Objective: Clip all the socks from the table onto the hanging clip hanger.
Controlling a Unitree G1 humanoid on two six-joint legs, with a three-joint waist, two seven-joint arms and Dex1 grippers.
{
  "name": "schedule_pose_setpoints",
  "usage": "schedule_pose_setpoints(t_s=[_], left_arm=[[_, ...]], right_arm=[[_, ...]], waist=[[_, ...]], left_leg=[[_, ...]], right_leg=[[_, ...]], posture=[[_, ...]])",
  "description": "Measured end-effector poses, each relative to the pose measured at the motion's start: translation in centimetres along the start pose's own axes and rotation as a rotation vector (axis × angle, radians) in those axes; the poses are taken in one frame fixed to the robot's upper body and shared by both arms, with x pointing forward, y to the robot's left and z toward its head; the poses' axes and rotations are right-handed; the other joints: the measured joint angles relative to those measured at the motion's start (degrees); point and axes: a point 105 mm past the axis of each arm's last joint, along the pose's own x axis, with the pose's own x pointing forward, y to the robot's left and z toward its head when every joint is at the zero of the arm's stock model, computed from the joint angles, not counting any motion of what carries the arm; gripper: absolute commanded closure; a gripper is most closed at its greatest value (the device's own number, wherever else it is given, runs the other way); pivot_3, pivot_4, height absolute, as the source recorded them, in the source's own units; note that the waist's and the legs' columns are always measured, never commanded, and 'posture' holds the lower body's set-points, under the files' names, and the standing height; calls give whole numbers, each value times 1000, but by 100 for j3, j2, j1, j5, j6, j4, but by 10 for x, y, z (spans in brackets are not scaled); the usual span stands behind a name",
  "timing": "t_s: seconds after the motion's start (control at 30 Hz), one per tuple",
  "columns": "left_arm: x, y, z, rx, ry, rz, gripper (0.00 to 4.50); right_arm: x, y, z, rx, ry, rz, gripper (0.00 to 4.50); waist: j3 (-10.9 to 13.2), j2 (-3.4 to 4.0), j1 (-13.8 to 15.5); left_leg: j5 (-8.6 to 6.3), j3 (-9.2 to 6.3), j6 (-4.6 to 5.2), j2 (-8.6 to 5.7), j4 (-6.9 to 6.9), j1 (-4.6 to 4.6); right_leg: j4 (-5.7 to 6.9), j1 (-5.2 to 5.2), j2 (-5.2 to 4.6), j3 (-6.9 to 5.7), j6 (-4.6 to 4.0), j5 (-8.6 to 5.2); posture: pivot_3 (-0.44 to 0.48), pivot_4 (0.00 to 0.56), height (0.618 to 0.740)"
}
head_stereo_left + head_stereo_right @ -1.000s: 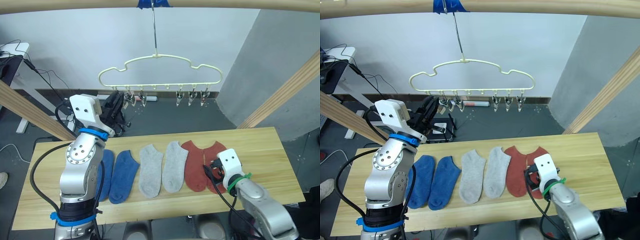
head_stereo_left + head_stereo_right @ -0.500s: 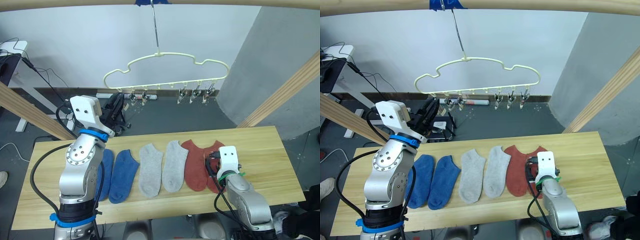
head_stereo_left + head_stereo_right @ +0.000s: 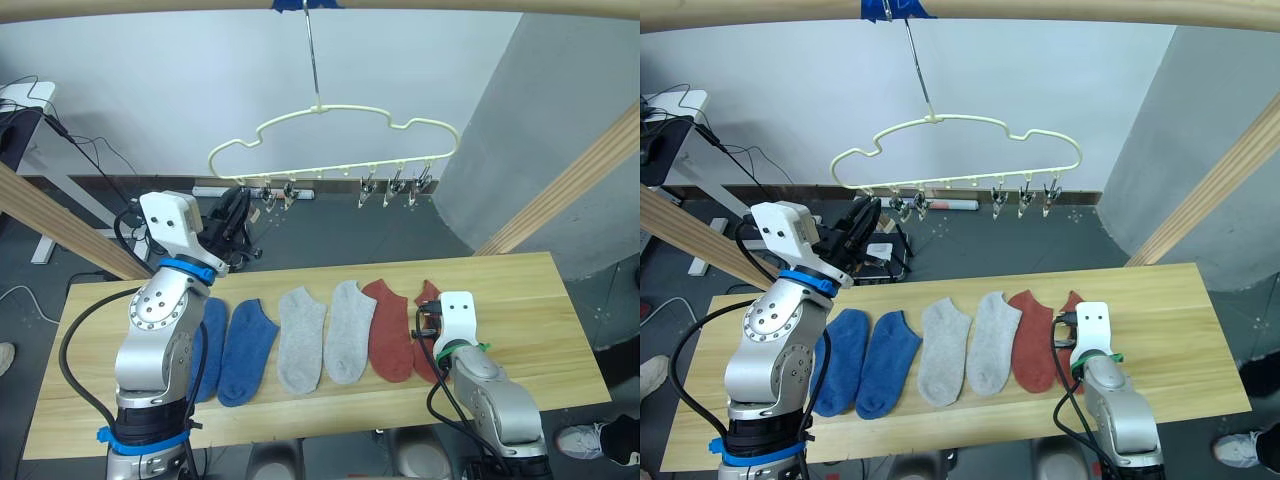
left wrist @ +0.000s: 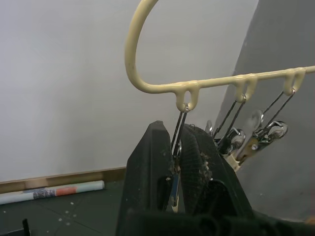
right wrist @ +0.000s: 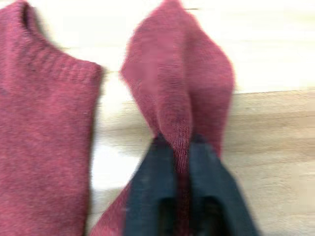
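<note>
The table (image 3: 540, 290) is a long top of pale yellowish wood planks with a smooth, faintly grained surface. Six short ankle socks of soft knit lie in a row across its middle, toes toward the near edge: two blue socks (image 3: 245, 350) at the left end of the row, two light grey socks (image 3: 302, 338) in the centre, then a flat brick red sock (image 3: 391, 330). The last one, the pinched red sock (image 5: 179, 93), lies nearest the right end, its ribbed fabric gathered into a raised fold.

Above the far edge hangs the clip hanger (image 3: 335, 140), a thin cream-yellow wire frame with a wavy, cloud-like top outline, a slim metal hook (image 3: 312, 55) and small shiny metal clips dangling from loops along its straight lower bar.

The right gripper (image 5: 179, 147) sits low over the table about midway between the near and far edges, its two black fingers nearly closed with the fold of the pinched red sock squeezed between them; the sock's rest touches the wood.

The left gripper (image 4: 176, 147) is raised behind the far edge, under the hanger's left end. Its textured black fingers are drawn close together around the leftmost clip (image 4: 175, 179), whose wire runs up between them to the hanger's loop.
</note>
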Motion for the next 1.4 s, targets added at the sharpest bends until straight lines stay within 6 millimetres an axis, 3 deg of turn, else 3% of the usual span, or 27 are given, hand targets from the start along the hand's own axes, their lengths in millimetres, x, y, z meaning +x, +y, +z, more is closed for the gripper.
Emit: schedule_pose_setpoints(t_s=[0.13,0.23,0.33,0.53,0.7,0.87,1.17,1.4], left_arm=[[-2,-6,1,-49,21,-81,4328],[-6,-10,5,-86,41,-155,4328],[-8,-8,8,-108,69,-194,4328],[-7,-5,22,-173,88,-225,4328],[-4,-7,26,-278,109,-212,4328],[-2,-6,31,-337,114,-198,4328],[-1,-7,30,-399,120,-170,4328],[-1,-7,30,-417,113,-135,4328]], right_arm=[[-4,-3,4,-120,-31,49,4500],[-16,1,23,-285,-131,148,4500],[-35,29,49,-437,-268,331,4500],[-56,79,77,-517,-439,565,4500],[-62,129,101,-512,-563,703,4500],[-53,156,105,-470,-583,724,4500],[-46,170,113,-459,-627,678,4500],[-51,178,122,-436,-690,682,4500]], waist=[[1,2,-1],[3,3,-11],[3,3,-19],[4,1,6],[7,-4,11],[7,-5,31],[7,-5,22],[6,-7,22]], left_leg=[[0,1,0,-3,0,-6],[1,3,-1,-3,3,-33],[1,0,-1,9,3,-49],[1,-7,-2,3,9,-63],[2,-14,-3,1,9,-67],[11,-15,-18,1,10,-72],[13,-15,-22,0,11,-70],[15,-14,-25,0,13,-70]], right_leg=[[-1,-4,-1,1,19,-11],[5,-32,0,2,22,-10],[14,-53,17,0,21,-10],[8,-55,6,-6,-4,6],[11,-59,0,-14,-6,8],[10,-61,-16,-13,-7,9],[16,-62,-20,-14,-7,10],[19,-62,-21,-13,-7,10]], posture=[[-139,347,740],[-138,347,740],[-134,346,740],[-124,342,740],[-121,341,740],[-124,339,740],[-120,331,740],[-114,327,740]])
